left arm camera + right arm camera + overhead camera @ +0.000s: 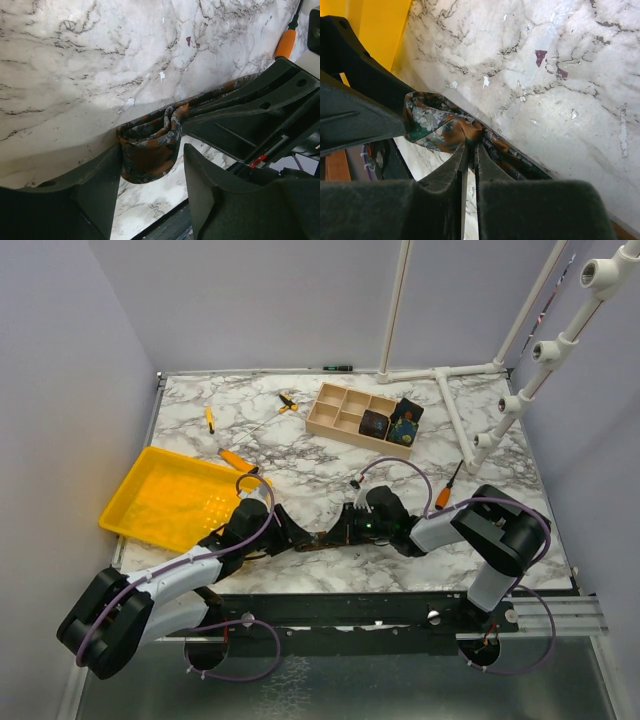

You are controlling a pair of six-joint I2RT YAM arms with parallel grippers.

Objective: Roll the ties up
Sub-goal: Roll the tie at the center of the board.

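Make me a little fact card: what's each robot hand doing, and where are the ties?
tie: rust-brown, one end partly rolled
left gripper: open, jaws either side of the rolled end
right gripper: shut on the tie beside the roll
box: two rolled ties in its right compartments
tray: yellow, on the left

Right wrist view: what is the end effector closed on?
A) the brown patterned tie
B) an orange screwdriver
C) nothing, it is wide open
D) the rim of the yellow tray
A: the right end effector has its tips pinched almost together on a fold of the tie, and nothing else sits between them.
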